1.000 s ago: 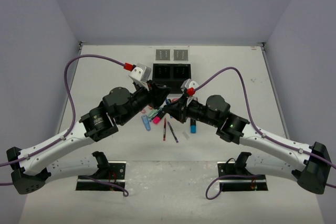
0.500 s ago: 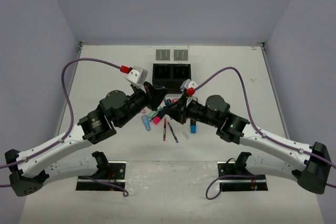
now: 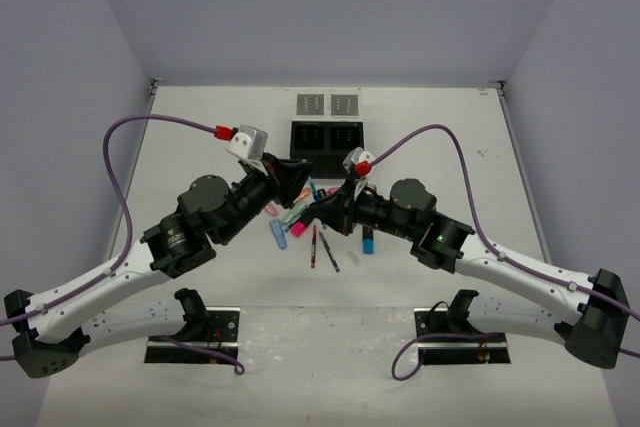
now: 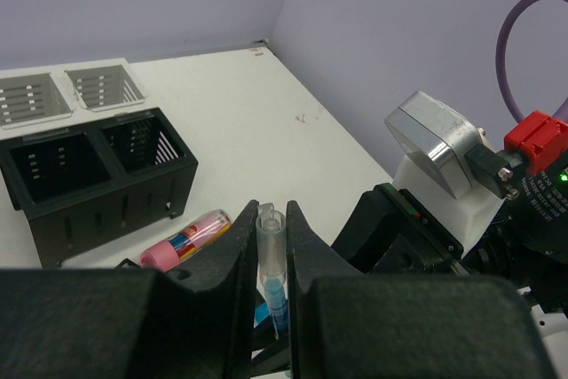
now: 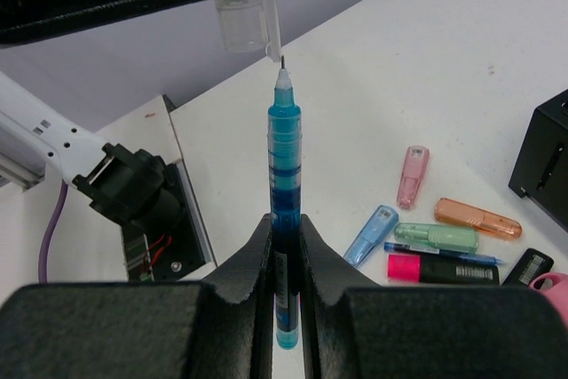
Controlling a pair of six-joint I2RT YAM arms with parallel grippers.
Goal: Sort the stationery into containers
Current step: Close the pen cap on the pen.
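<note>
My right gripper (image 5: 284,224) is shut on a blue pen (image 5: 284,157), whose bare tip points up at a clear cap (image 5: 241,19). My left gripper (image 4: 271,212) is shut on that clear cap (image 4: 269,239), with the pen (image 4: 279,301) in line just beyond it. The tip sits at the cap's mouth. The two grippers meet above the table (image 3: 312,202). Below them lie loose stationery: highlighters in salmon (image 5: 413,175), blue (image 5: 371,234), green (image 5: 435,237), orange (image 5: 477,217) and pink (image 5: 435,269). The black two-compartment box (image 4: 106,197) and two grey trays (image 4: 31,98) stand behind.
A pink-gold tube (image 4: 186,239) lies beside the box. A red pen (image 3: 314,245), a dark pen (image 3: 329,252) and another blue highlighter (image 3: 368,242) lie under the arms. Purple cables arc over both arms. Grey walls close in the table.
The left arm has drawn back to the left with the cap in its jaws, which closed a little tighter. The right arm has barely moved.
</note>
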